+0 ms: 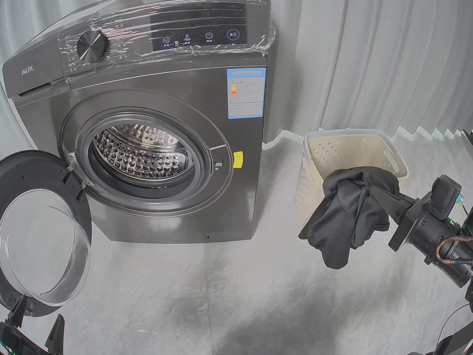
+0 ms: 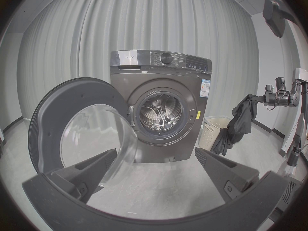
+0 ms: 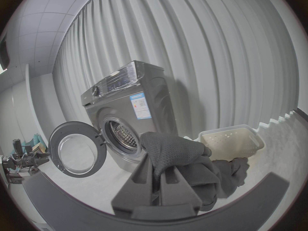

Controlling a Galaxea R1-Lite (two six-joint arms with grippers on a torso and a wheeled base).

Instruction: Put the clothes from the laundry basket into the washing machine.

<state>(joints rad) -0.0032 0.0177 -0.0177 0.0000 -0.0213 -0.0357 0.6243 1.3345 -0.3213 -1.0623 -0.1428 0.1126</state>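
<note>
Black garment, cream star-patterned laundry basket, dark grey washing machine, pale grey curtain

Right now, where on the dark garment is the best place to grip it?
Its bunched upper fold, approached from the robot's right, as the right gripper has it: the dark garment hangs limp outside the laundry basket, so a high pinch probably lifts its tails clear.

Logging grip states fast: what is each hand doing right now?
Left hand: open, holding nothing.
Right hand: closed on the dark garment.
</note>
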